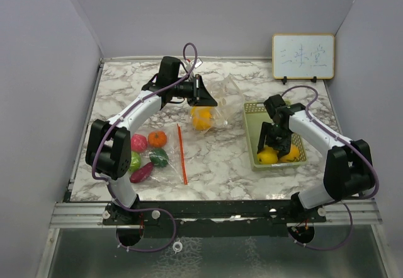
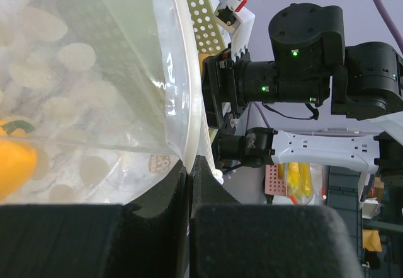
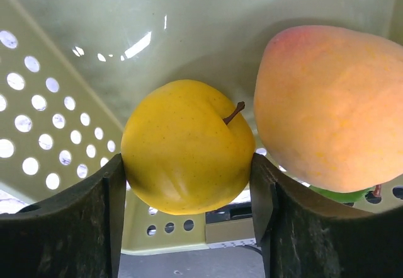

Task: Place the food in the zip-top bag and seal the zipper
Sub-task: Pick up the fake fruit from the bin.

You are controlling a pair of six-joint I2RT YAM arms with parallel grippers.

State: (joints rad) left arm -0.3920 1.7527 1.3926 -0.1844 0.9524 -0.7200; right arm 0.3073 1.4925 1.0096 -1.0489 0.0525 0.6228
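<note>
My left gripper [image 1: 203, 95] is shut on the rim of the clear zip-top bag [image 1: 217, 101], which holds an orange-yellow fruit [image 1: 201, 119]. In the left wrist view the fingers [image 2: 208, 183] pinch the bag's white zipper edge [image 2: 182, 120], and the fruit [image 2: 16, 164] shows through the film. My right gripper [image 1: 269, 147] is down in the pale green basket [image 1: 252, 109], its fingers against both sides of a yellow apple [image 3: 186, 145]. An orange mango [image 3: 327, 108] lies beside the apple. Pink-red [image 1: 138, 142], orange [image 1: 157, 139], dark green [image 1: 158, 158], green [image 1: 134, 161] and purple [image 1: 142, 172] food lies at the left.
A thin red strip [image 1: 182, 154] lies on the marble table between the bagged food at the left and the basket. A small whiteboard [image 1: 303, 56] stands at the back right. Grey walls close in the table on three sides.
</note>
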